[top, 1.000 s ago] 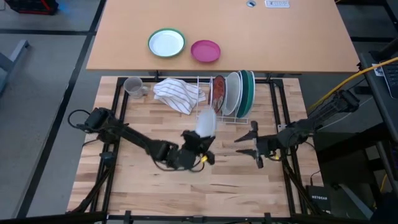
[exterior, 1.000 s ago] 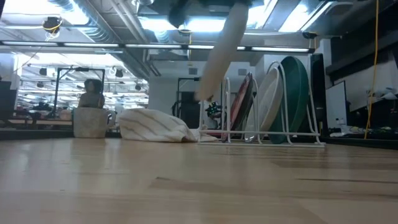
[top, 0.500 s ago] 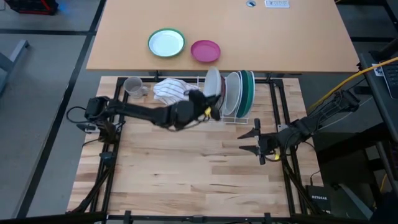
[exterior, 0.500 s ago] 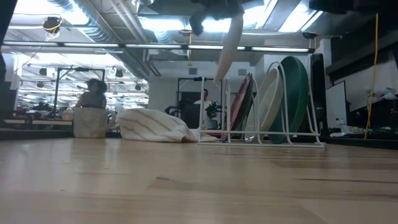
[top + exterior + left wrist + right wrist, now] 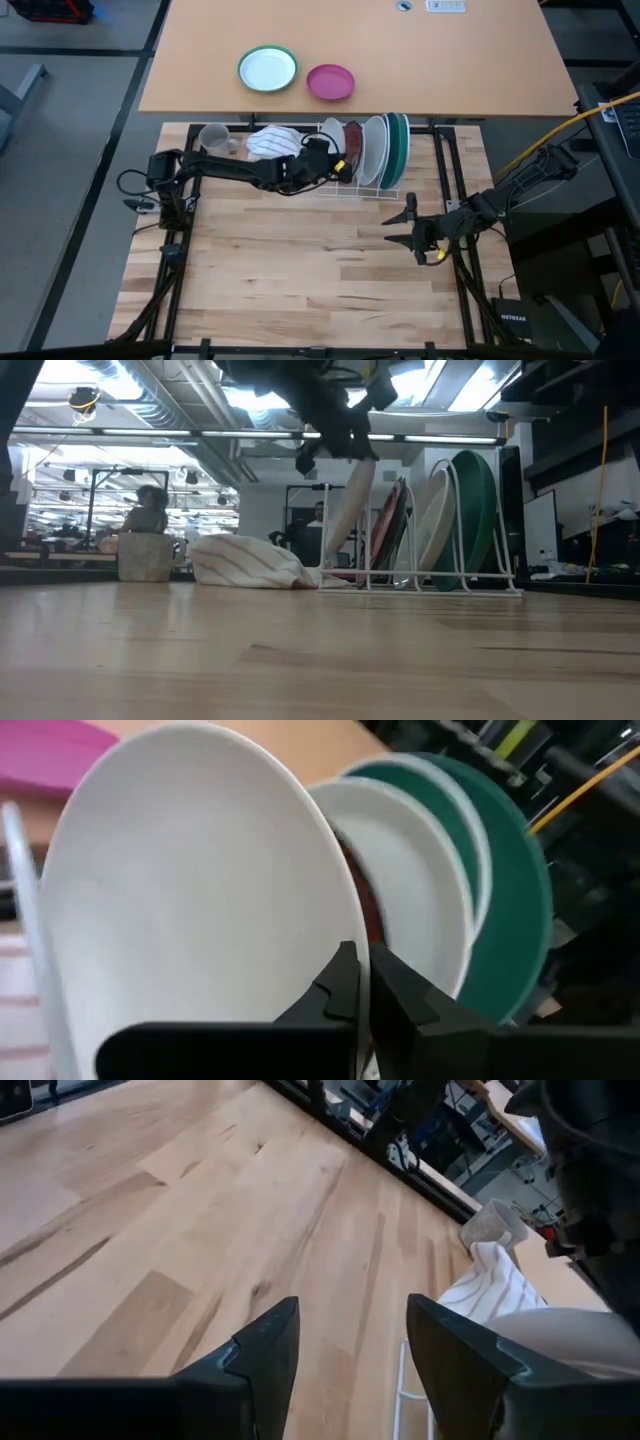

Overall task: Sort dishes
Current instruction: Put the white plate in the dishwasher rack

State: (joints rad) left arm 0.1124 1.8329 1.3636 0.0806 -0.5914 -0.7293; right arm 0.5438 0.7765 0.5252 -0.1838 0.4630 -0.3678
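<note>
Left gripper (image 5: 335, 165) at the near end of the wire dish rack (image 5: 368, 187), far side of the wooden table (image 5: 300, 270); fingers closed tight on the rim of a white plate (image 5: 190, 910), plate on edge and tilted, lower rim down at the rack's first slot per low view (image 5: 345, 520); seated or not, cannot tell. From the left wrist view: fingertips (image 5: 345, 990) pinched together over the plate's edge, nearly no gap between.

Behind the held plate, standing in the rack in order: red-brown plate (image 5: 352, 148), second white plate (image 5: 374, 150), dark green plate (image 5: 399, 148); all upright on edge, leaning slightly, close together; red-brown one mostly hidden in the wrist view.

Right gripper (image 5: 408, 228) over bare wood on the table's right side, well apart from the rack; fingers (image 5: 265, 1350) partly open, holding nothing.

Also noted: striped cloth (image 5: 272, 143) crumpled just beside the rack; grey mug (image 5: 214, 137) near the table's far left corner; small green-rimmed plate (image 5: 267, 69) and pink bowl (image 5: 330, 81) side by side on the tan desk (image 5: 450, 60) beyond; person (image 5: 148, 510) seen in the room behind, low view.
</note>
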